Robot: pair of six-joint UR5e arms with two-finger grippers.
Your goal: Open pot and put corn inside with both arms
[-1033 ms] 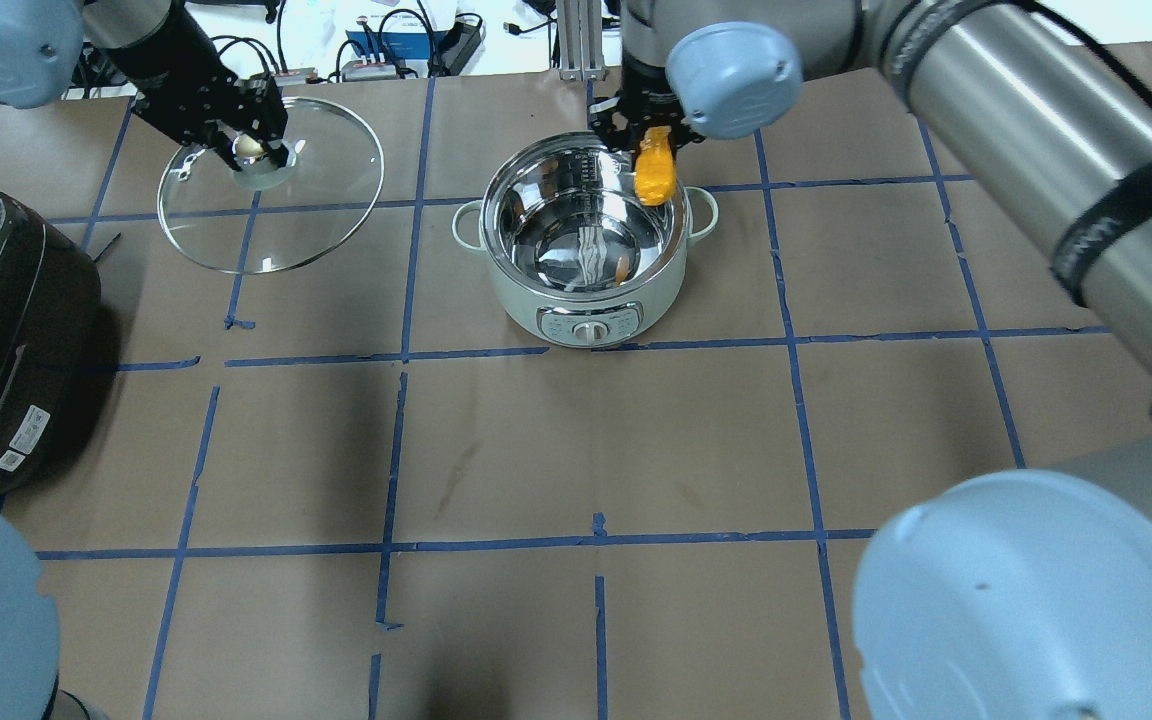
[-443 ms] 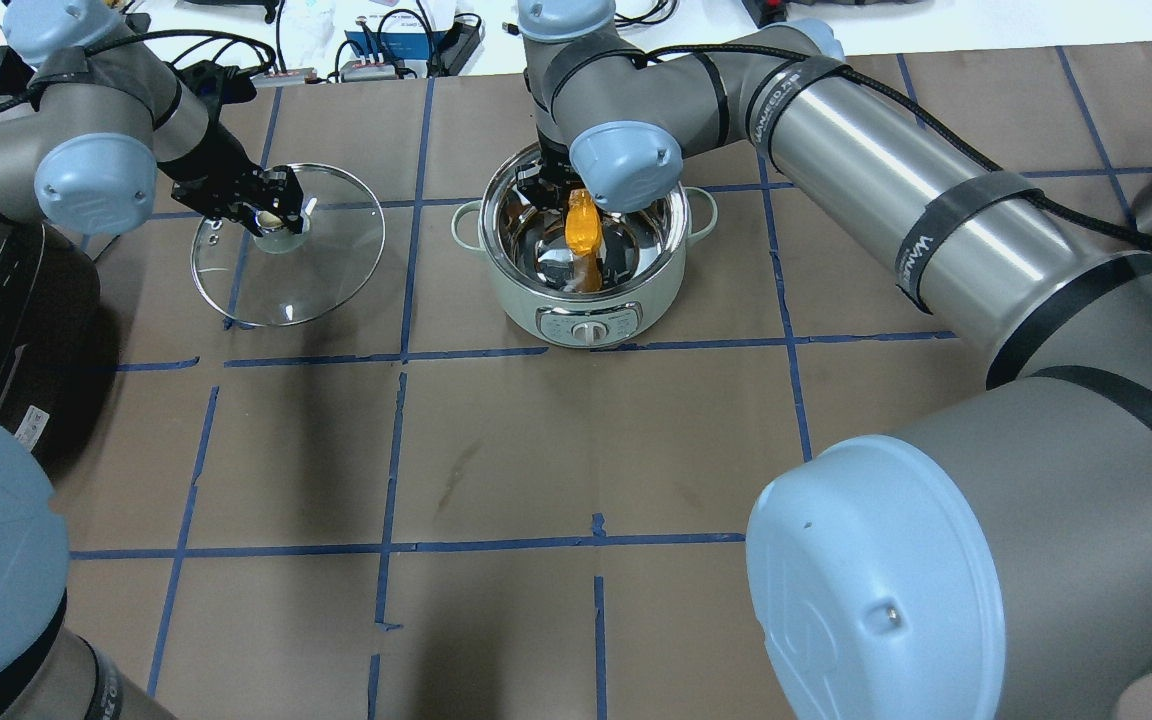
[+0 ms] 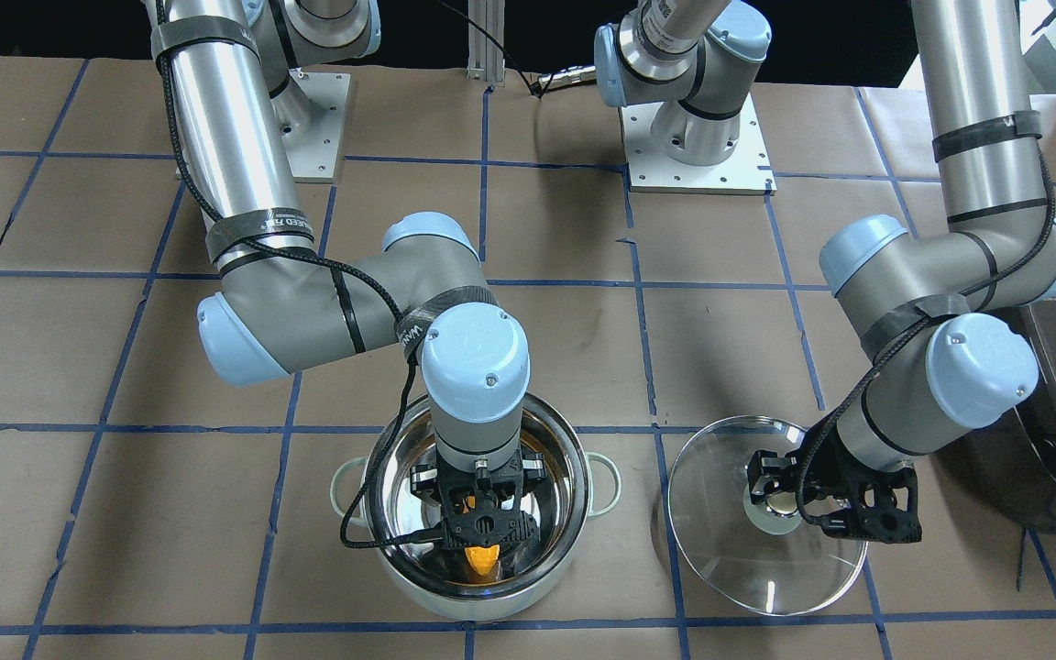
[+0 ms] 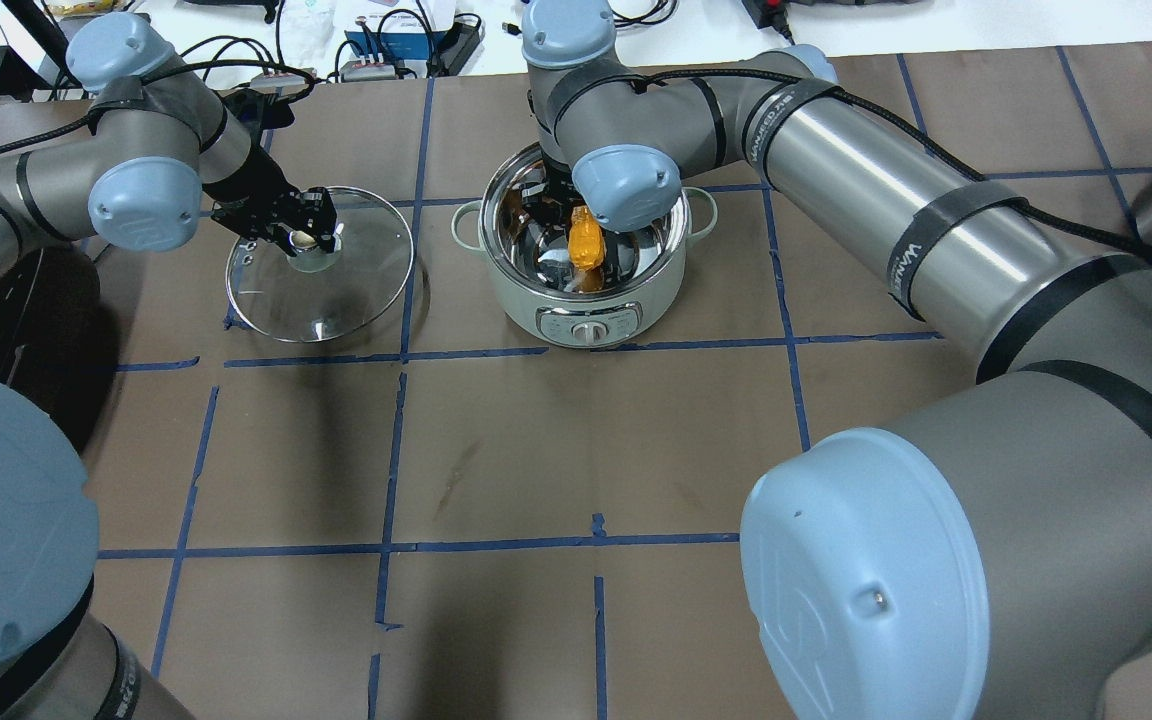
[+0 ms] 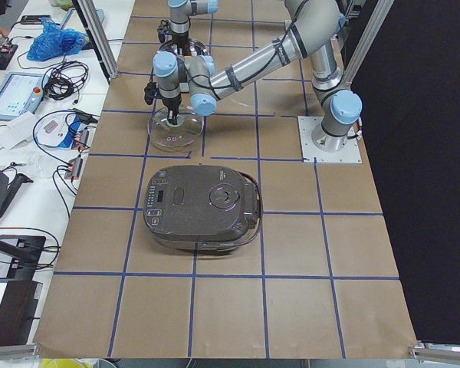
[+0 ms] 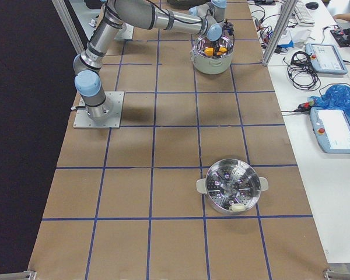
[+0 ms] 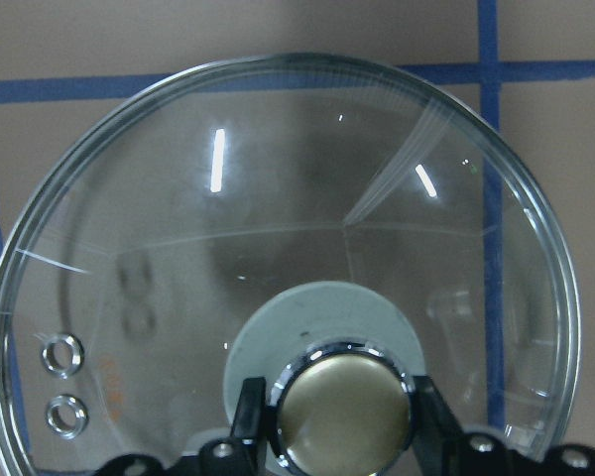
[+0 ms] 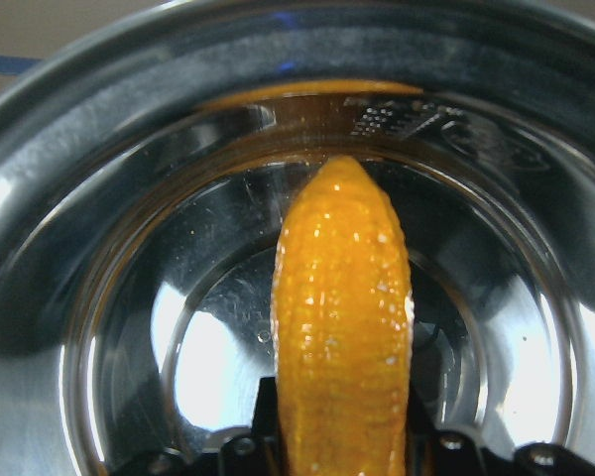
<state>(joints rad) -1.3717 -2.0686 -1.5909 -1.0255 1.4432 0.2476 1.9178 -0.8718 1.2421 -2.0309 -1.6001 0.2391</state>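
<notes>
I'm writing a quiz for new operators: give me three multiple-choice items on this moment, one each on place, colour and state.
1. Where is the corn relative to the pot?
A. loose beside it
B. in the right claw, down inside it
C. in the right claw, high above it
2. The tape lines on the table are:
A. red
B. blue
C. yellow
3. The left claw is:
A. open, holding nothing
B. shut on a spoon
C. shut on the knob of the lid
Answers: B, the cob is gripped with steel walls around it; B, the grid is blue; C, it clamps the knob from both sides.
</notes>
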